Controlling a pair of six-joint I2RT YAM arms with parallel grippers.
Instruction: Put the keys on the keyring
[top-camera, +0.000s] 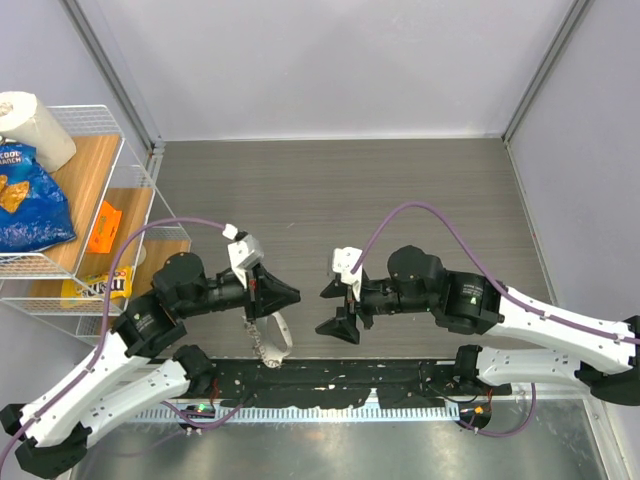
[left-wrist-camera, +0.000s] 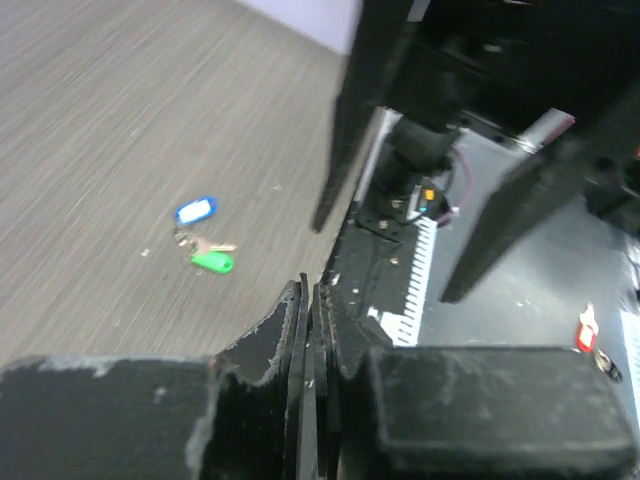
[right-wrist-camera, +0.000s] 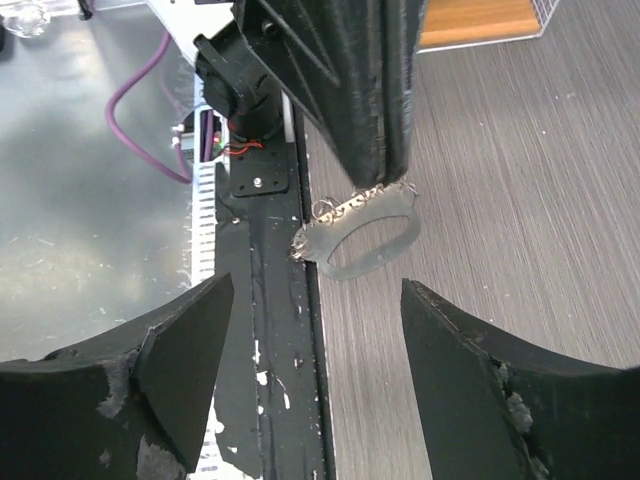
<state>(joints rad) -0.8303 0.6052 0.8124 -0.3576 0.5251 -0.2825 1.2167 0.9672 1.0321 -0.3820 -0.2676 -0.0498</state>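
Near the table's front edge, beside the black base plate (right-wrist-camera: 270, 330), the keyring (right-wrist-camera: 372, 264) lay below the left gripper (right-wrist-camera: 385, 180). Its fingers were nearly shut on nothing, well above the short chain, and the grey strap loop lay flat on the wood-grain table (top-camera: 400, 180). Lying there left the ring out in the open, where a key could be brought to it.

The keys (left-wrist-camera: 203, 243) lay loose on the table, seen only from the left wrist and not made out from above. The blue tag and the green head sat close together with the silver blades between them, out from the base plate and touched by neither arm.

The right gripper (right-wrist-camera: 315, 288) faced the left one across a small gap, jaws spread wide and empty, pointed toward it. By my reading it was kept open to fetch a key, and neither key was yet on the ring. Off to the left stood a wire rack (top-camera: 90, 170) holding a blue chip bag (top-camera: 30, 205).
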